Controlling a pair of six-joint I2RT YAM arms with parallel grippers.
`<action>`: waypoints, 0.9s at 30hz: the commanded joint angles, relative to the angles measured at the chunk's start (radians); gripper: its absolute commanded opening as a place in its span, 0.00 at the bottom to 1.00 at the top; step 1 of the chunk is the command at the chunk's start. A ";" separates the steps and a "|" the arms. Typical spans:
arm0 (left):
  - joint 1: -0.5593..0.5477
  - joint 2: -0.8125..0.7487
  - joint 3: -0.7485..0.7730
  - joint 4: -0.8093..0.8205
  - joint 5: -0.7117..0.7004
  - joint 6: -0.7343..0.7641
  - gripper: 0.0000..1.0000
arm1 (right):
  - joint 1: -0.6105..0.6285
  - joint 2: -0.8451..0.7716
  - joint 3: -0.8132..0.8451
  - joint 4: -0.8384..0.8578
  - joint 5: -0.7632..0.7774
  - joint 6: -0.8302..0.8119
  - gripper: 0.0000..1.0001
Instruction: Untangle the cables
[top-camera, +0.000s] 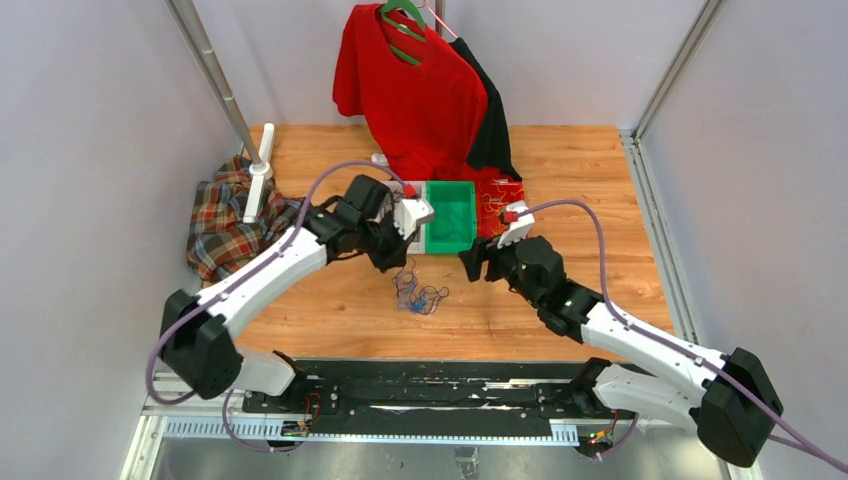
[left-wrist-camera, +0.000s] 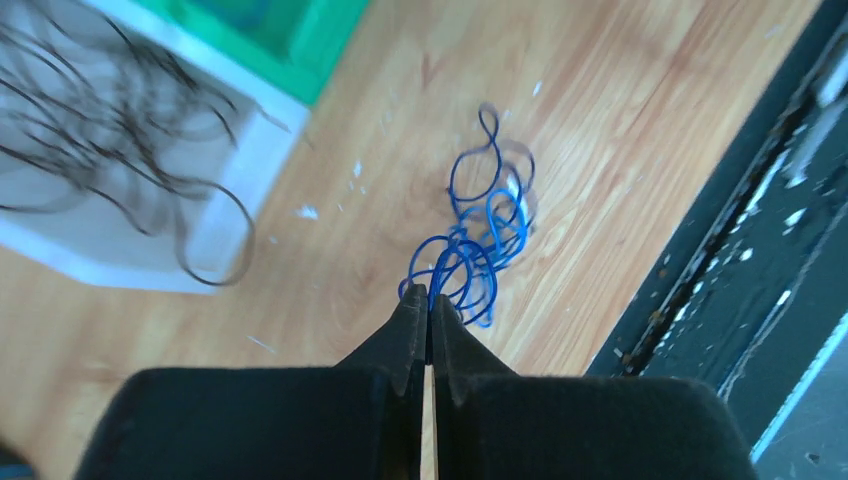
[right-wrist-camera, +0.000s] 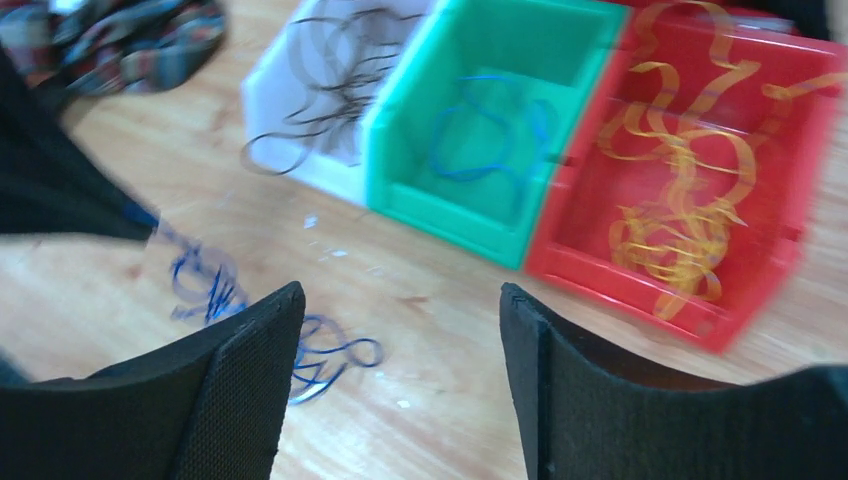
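A tangle of thin blue cables (top-camera: 420, 296) lies on the wooden table between the two grippers. My left gripper (top-camera: 397, 262) is shut on a blue cable strand at its tips (left-wrist-camera: 430, 297), and the loops (left-wrist-camera: 480, 235) hang and trail from it down to the table. The right wrist view shows the left fingertip (right-wrist-camera: 120, 215) with the blue strand running down to the tangle (right-wrist-camera: 215, 285). My right gripper (right-wrist-camera: 400, 300) is open and empty, just right of the tangle, with a few blue loops (right-wrist-camera: 335, 355) near its left finger. It also shows in the top view (top-camera: 470, 265).
Three bins stand side by side behind the tangle. The white bin (right-wrist-camera: 300, 140) holds black cables, the green bin (right-wrist-camera: 400, 150) holds blue cable, and the red bin (right-wrist-camera: 780, 250) holds yellow cables. A plaid cloth (top-camera: 225, 225) lies at left, and red and black shirts (top-camera: 420, 90) hang behind.
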 joint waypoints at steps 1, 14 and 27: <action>0.004 -0.101 0.154 -0.153 0.079 0.042 0.01 | 0.100 0.038 0.047 0.129 -0.141 -0.077 0.72; 0.003 -0.130 0.405 -0.320 0.149 0.072 0.01 | 0.234 0.138 0.191 0.224 -0.206 -0.087 0.74; 0.000 -0.145 0.468 -0.388 0.208 0.097 0.01 | 0.252 0.187 0.222 0.239 -0.036 -0.101 0.65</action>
